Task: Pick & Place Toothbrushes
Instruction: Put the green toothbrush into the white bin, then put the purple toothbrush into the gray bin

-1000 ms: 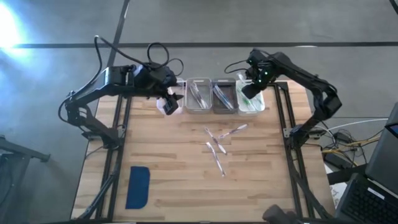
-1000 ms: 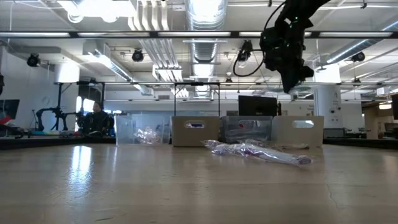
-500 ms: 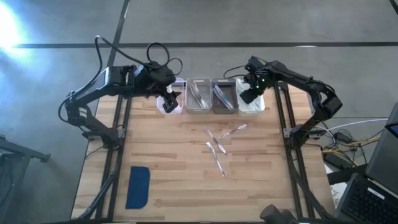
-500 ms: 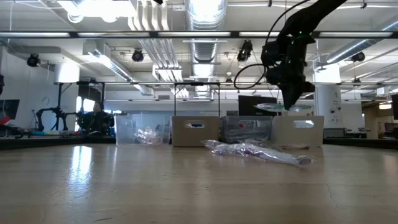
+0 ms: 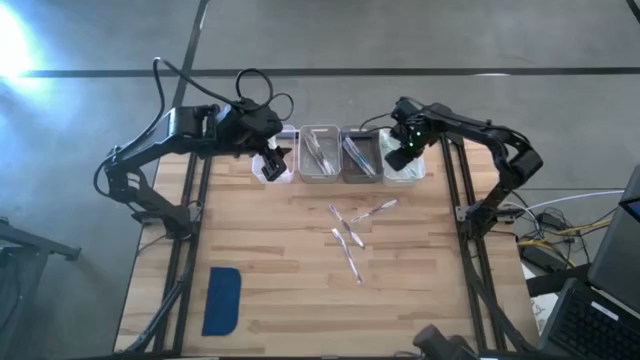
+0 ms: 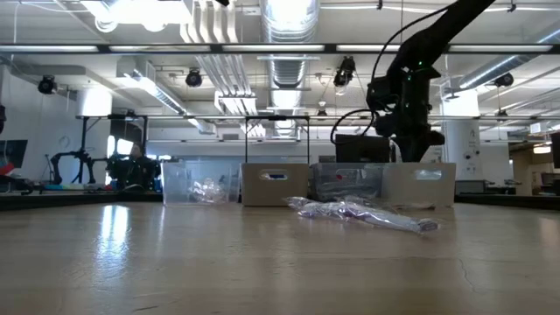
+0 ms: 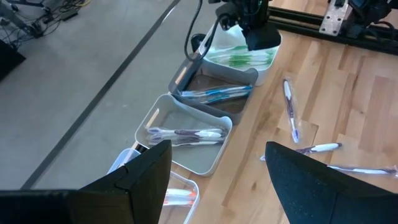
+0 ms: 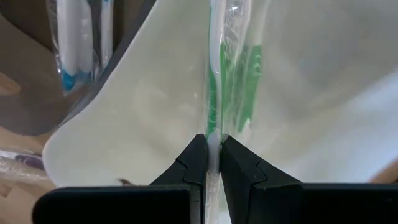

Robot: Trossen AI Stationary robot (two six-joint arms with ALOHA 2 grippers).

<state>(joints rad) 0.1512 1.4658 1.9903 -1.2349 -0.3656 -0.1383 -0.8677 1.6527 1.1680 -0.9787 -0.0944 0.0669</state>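
We are working over a wooden table [image 5: 300, 300] with a row of four small bins along its far edge. Our left arm [image 5: 160, 140] is reaching in from the left side, and our right arm [image 5: 500, 150] from the right.

The bins are sitting side by side: a clear bin [image 5: 275, 165] at the left end, then a second bin [image 5: 318, 156], a third bin [image 5: 360, 157], and a white bin [image 5: 403, 170] at the right end. A flat dark-blue pad [image 5: 222, 299] is lying near the front left of the table, well apart from everything else.

Our right gripper [image 8: 212, 163] is dipping into the white bin, its fingers pinching narrowly on a wrapped green toothbrush [image 8: 214, 93], whose shaft is running away from the fingertips into the bin. More green toothbrushes [image 7: 245, 59] are lying in that same bin.

Our left gripper [image 5: 272, 163] is hovering over the clear bin with its fingers spread wide, holding nothing.

In the left wrist view, blue-accented toothbrushes [image 7: 214, 93] are lying in the third bin and purple-accented toothbrushes [image 7: 183, 134] in the second. A few loose toothbrushes [image 5: 350, 235] are lying scattered on the bare wood in front of the bins, near the middle of the table.
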